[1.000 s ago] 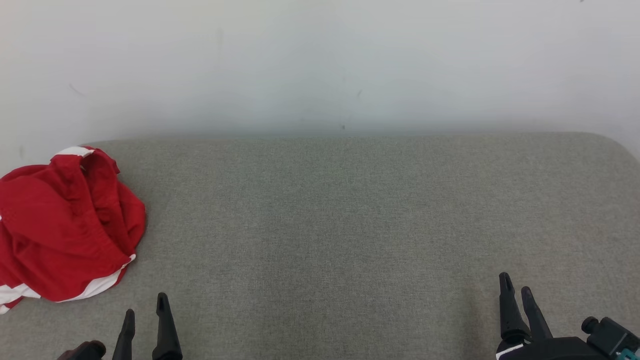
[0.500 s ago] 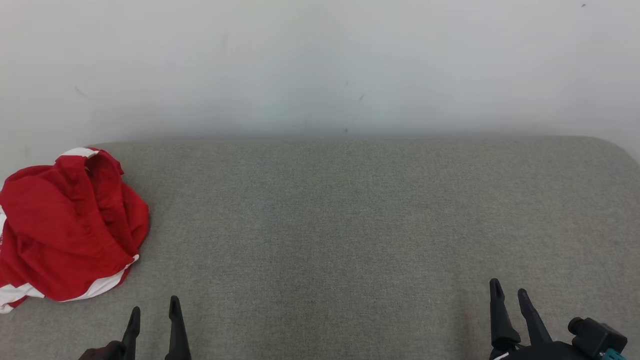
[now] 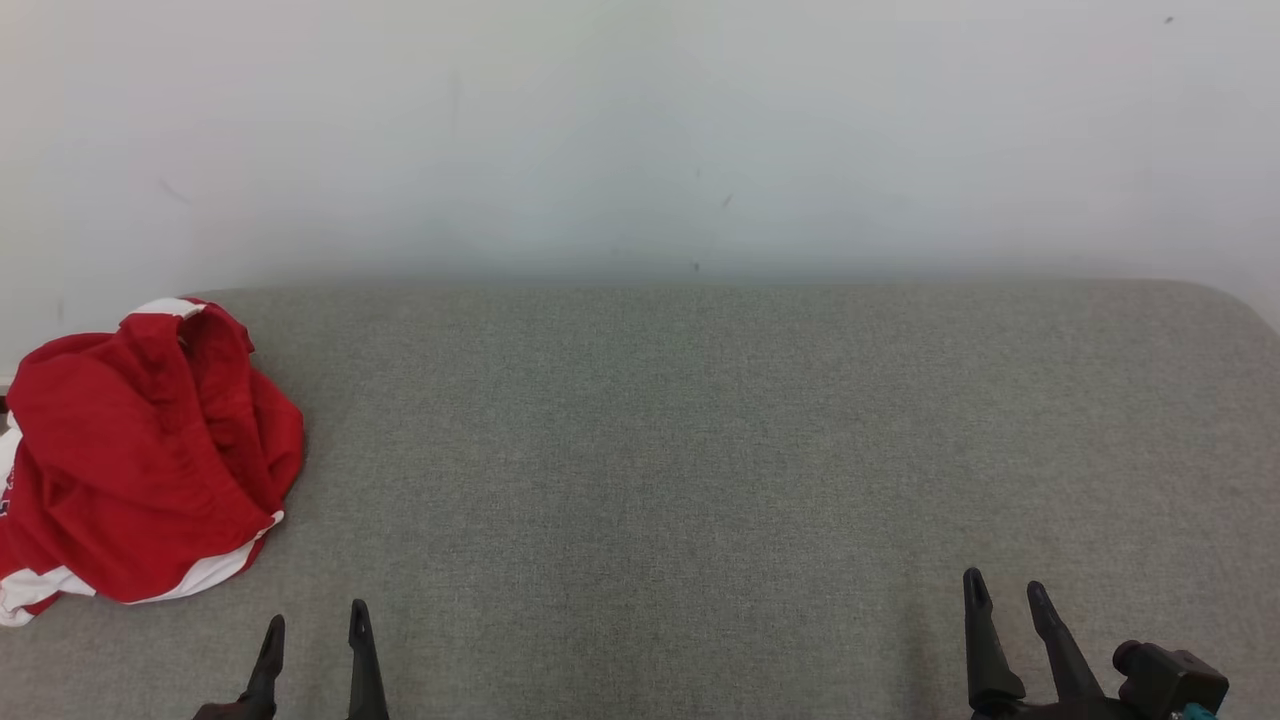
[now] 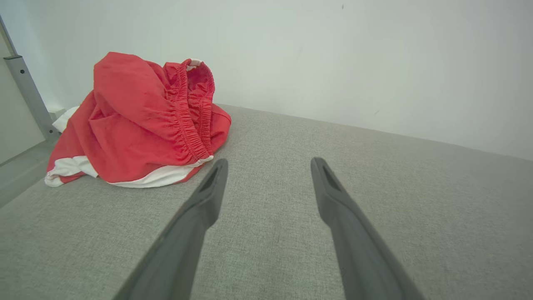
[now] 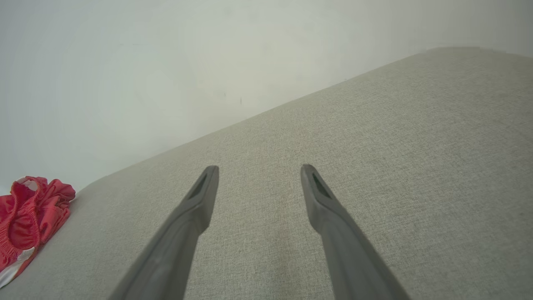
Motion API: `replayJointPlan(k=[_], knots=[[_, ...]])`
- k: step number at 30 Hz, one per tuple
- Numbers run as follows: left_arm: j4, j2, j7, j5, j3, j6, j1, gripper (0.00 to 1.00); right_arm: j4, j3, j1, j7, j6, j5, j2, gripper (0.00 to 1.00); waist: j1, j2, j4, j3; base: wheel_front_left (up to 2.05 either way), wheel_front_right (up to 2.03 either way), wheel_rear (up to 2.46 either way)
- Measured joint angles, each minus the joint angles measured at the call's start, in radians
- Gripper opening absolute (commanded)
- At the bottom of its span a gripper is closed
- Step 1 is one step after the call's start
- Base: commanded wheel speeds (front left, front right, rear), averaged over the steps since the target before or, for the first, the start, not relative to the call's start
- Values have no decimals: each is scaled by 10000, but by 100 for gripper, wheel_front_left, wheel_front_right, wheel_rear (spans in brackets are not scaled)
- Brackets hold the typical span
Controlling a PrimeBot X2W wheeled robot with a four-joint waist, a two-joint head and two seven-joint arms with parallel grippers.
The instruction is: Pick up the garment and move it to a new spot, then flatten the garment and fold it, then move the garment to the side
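The crumpled red shorts (image 3: 140,460) with white trim lie at the far-left edge of the grey upholstered surface (image 3: 700,450), apart from the left gripper (image 3: 316,615) and right gripper (image 3: 1002,583), both near, jaws spread, empty.

I count one crumpled red cloth garment (image 3: 140,460) with white trim, ahead and to the left of my left gripper (image 3: 316,620). I have two grippers, that one and my right gripper (image 3: 1003,585), with two long dark fingers (image 3: 985,650) each, four in all. Under them is one grey woven fabric surface (image 3: 700,450). Beyond them is one plain pale wall (image 3: 640,130). Left of my left gripper stands one grey metal post (image 4: 25,87).
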Motion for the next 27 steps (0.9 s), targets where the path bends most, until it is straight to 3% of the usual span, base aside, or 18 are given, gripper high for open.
replayJointPlan(k=[27], knots=[[362,-184,-545,1781,127,-98,179,100,282,261,112,-546,10,-2011,-12,100,0,0,21,-177,0,0,0]])
